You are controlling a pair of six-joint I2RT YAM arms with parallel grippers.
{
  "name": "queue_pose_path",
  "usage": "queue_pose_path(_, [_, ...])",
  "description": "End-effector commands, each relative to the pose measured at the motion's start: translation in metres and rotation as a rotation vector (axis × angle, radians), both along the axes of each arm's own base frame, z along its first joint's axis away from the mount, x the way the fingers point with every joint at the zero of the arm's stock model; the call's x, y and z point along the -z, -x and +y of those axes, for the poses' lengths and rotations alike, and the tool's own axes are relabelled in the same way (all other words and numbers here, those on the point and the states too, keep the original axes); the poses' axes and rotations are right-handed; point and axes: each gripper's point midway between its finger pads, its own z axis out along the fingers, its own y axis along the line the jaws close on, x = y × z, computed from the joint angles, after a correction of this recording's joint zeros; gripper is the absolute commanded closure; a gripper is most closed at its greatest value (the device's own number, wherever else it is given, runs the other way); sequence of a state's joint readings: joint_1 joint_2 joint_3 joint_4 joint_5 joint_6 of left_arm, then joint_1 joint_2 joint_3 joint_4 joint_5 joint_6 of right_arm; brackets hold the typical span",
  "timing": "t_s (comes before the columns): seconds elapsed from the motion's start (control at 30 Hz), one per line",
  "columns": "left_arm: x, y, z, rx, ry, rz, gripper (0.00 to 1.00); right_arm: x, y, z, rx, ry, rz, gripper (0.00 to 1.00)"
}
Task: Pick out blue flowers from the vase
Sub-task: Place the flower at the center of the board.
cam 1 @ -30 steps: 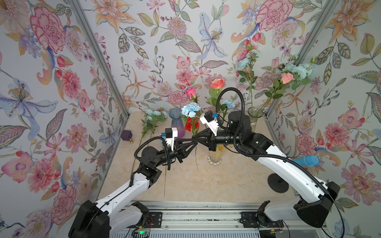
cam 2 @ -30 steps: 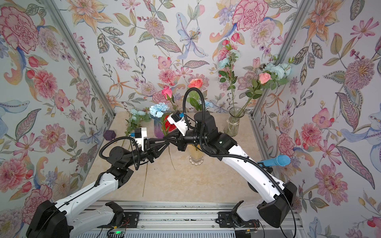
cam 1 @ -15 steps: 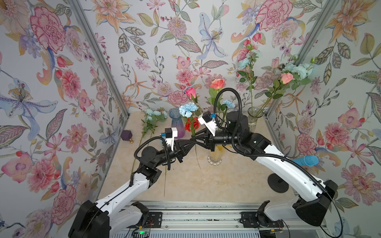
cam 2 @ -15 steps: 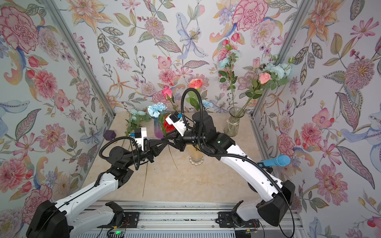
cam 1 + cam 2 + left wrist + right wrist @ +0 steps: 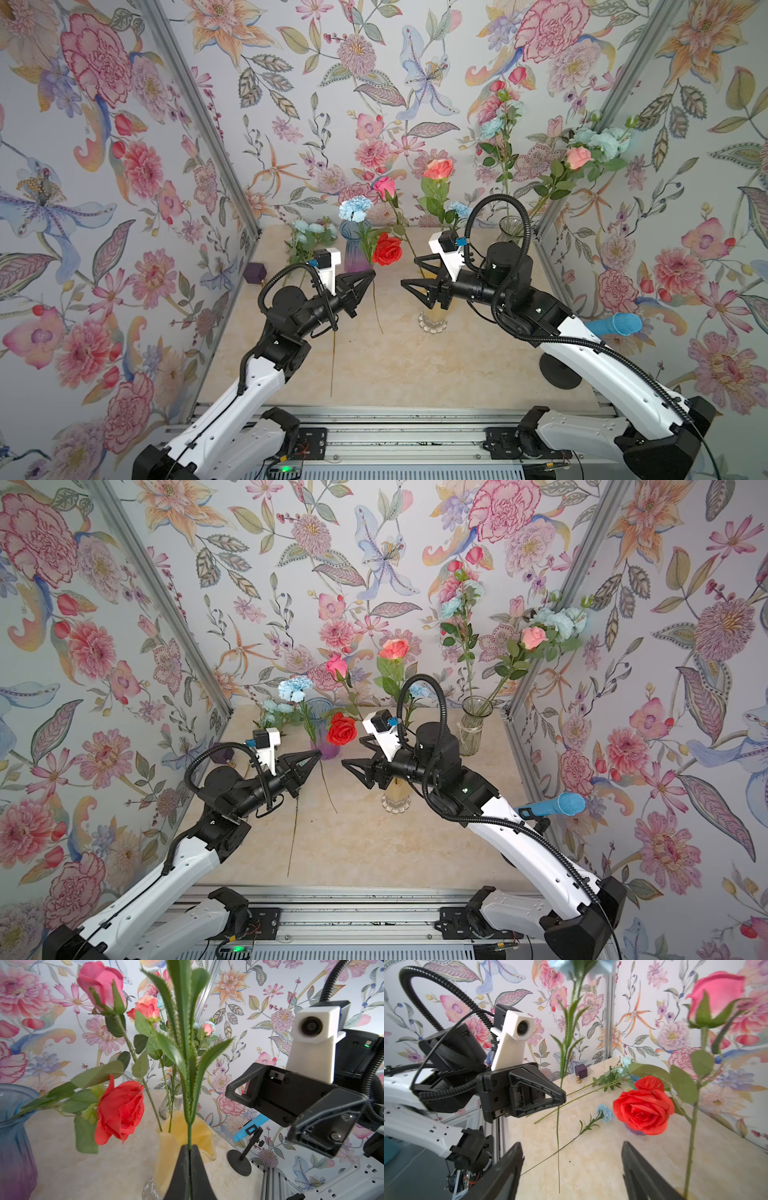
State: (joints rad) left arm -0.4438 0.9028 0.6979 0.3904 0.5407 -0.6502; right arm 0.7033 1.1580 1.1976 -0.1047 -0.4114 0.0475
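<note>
Blue flower (image 5: 355, 208), a single ruffled carnation, stands nearly upright in the air. Its thin stem is pinched between the pressed-together tips of the left end effector (image 5: 372, 273). The bloom is at the top, and the bare stem end hangs free below, over the surface (image 5: 415, 374), so its long axis runs vertical. The right end effector (image 5: 409, 271) faces it from just beside, fingers spread and holding nothing, with a clear gap between the two. The red rose (image 5: 387, 248) droops from the blue-purple vase (image 5: 353, 257) just behind that gap. The yellow vase (image 5: 432, 322) stands under the right wrist. Open beige surface lies in front of the vases. Along its left side lie a blue spray (image 5: 307, 227) and, seen in the right wrist view, another single blue flower (image 5: 605, 1112). Floral-papered walls (image 5: 124, 249) close three sides, and a clear glass vase (image 5: 511, 228) fills the back right corner.
</note>
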Motion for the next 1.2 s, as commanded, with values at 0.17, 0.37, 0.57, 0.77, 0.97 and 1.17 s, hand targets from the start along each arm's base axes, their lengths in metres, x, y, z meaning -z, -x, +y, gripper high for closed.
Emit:
queue_pose_path(0.17, [0.086, -0.008, 0.05, -0.198, -0.169, 0.37, 1.0, -0.009, -0.03, -0.055, 0.176, -0.121, -0.026, 0.18])
queue_pose_path(0.37, [0.156, -0.005, 0.042, -0.143, -0.235, 0.558, 1.0, -0.006, -0.035, -0.074, 0.204, -0.128, -0.005, 0.19])
queue_pose_path(0.57, [0.195, -0.013, 0.036, -0.101, -0.269, 0.621, 1.0, -0.007, -0.036, -0.091, 0.238, -0.141, -0.003, 0.19])
queue_pose_path(0.77, [0.234, -0.023, 0.035, -0.092, -0.354, 0.702, 1.0, -0.003, -0.041, -0.099, 0.251, -0.148, 0.017, 0.19])
queue_pose_path(0.97, [0.273, -0.034, 0.047, -0.154, -0.477, 0.787, 1.0, 0.001, -0.045, -0.104, 0.26, -0.15, 0.034, 0.18])
queue_pose_path(1.17, [0.294, -0.045, 0.05, -0.179, -0.491, 0.838, 1.0, 0.005, -0.05, -0.109, 0.262, -0.154, 0.059, 0.18])
